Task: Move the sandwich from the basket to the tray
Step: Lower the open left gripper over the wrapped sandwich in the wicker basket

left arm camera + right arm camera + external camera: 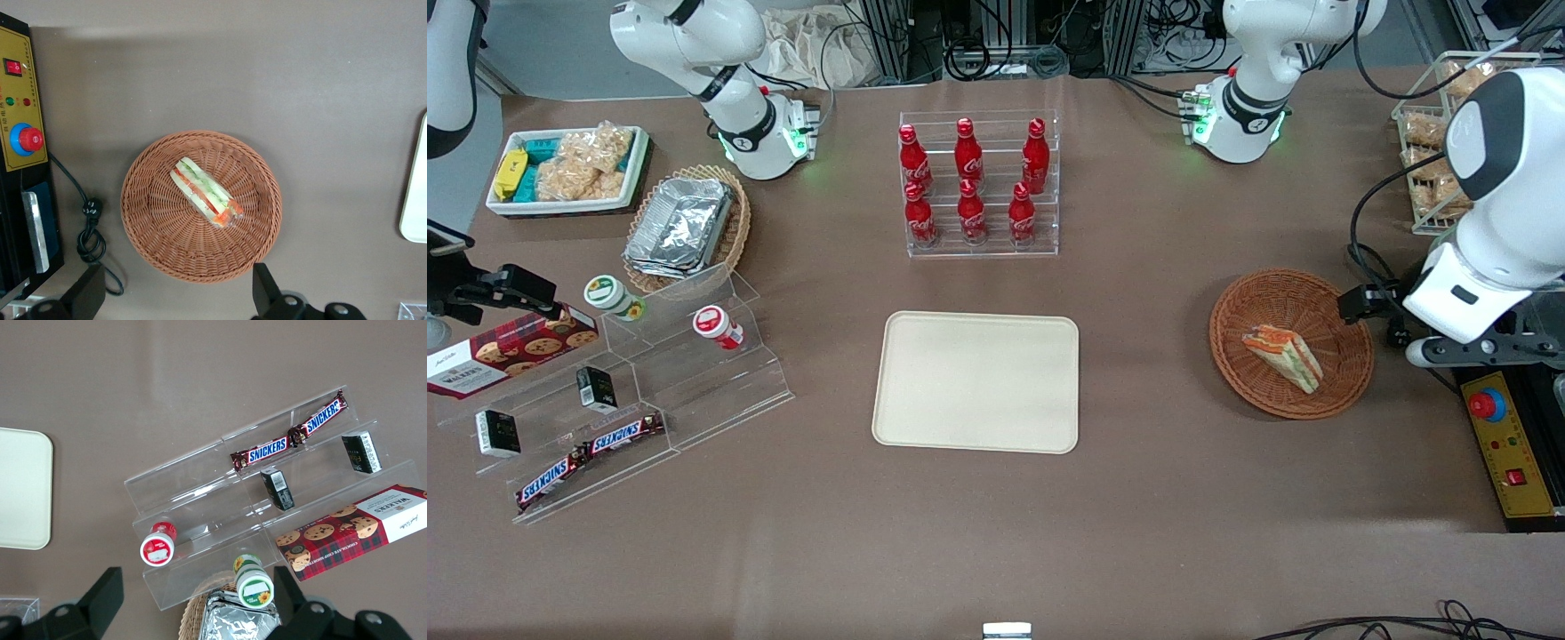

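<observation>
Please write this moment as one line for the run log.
phase: approach | gripper: open, above basket edge, holding nothing | sandwich: in basket, untouched | tray: nothing on it

sandwich (1283,355) 1 | basket (1254,299) 1 | tray (975,382) 1 | cola bottles (970,156) 6

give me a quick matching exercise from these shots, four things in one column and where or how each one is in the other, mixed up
Things:
1. triangular white-bread sandwich
2. cream rectangular tray
3. round reddish-brown wicker basket
4. left gripper

States:
A. bare, nothing on it
B. open, above the basket's rim
C. lying in the basket
D. on the table toward the working arm's end, holding the sandwich

Pairs: 1-C, 2-A, 3-D, 4-B
</observation>
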Motion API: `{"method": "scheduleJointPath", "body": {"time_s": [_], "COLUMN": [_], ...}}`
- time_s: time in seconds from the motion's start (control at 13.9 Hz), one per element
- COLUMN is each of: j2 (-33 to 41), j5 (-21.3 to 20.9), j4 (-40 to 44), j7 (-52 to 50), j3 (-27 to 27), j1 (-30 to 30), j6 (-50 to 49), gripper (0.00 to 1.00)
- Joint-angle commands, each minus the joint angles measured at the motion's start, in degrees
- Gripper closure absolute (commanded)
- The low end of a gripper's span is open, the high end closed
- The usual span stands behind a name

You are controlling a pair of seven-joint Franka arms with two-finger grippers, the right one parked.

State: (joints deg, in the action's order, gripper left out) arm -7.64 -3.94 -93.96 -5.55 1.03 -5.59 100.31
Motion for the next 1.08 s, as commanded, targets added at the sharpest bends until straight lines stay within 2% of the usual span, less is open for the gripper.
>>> {"method": "scheduleJointPath", "body": {"time_s": [0.0,0.14,0.29,0.43,0.65,0.72,0.87,1.01], "j2": [-3.1,-2.8,-2.1,-2.8,-2.6,-3.3,-6.2,-7.7], "j5": [0.7,0.9,0.9,3.6,3.2,3.1,2.9,1.0], "j4": [4.4,4.1,-0.1,-5.9,-19.7,-22.0,-22.1,-22.2], "j7": [-1.5,-5.7,-15.7,-32.0,-39.1,-41.8,-50.5,-53.9], "j3": [-0.2,-0.2,-0.1,0.4,0.5,0.5,0.4,0.3], "j1": [-0.2,-0.2,0.0,2.2,4.5,5.5,5.4,5.1], "j6": [-3.1,-4.1,-2.7,4.4,21.9,24.7,25.5,25.8], "gripper": [0.01,0.01,0.01,0.01,0.01,0.01,0.01,0.01]}}
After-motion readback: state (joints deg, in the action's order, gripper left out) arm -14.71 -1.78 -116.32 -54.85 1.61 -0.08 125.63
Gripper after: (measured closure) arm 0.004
